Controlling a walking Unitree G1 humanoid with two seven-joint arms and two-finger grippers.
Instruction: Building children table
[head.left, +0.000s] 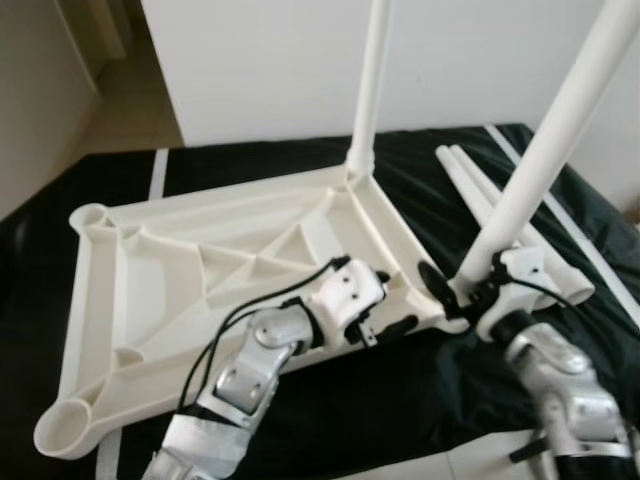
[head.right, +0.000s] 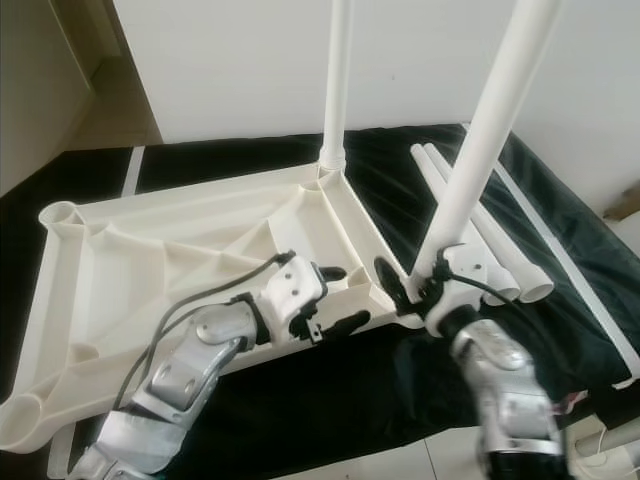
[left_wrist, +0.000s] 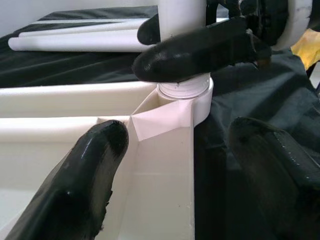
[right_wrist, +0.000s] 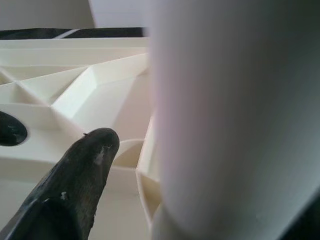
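A white plastic table top (head.left: 150, 290) lies upside down on a black cloth. One white leg (head.left: 370, 90) stands upright in its far right corner. A second leg (head.left: 545, 160) leans to the right, its base in the near right corner socket (left_wrist: 186, 95). My right gripper (head.left: 462, 285) is open around that leg just above the socket, one finger (left_wrist: 200, 50) reaching across it. My left gripper (head.left: 392, 300) is open and straddles the top's near rim beside that corner, one finger (left_wrist: 95, 170) inside the rim and the other (left_wrist: 275, 170) outside over the cloth.
Two loose white legs (head.left: 478, 190) lie on the cloth to the right of the top. Empty corner sockets show at the far left (head.left: 90, 215) and near left (head.left: 58, 432). A white wall (head.left: 260, 60) stands behind; the cloth's front edge (head.left: 450, 462) is close.
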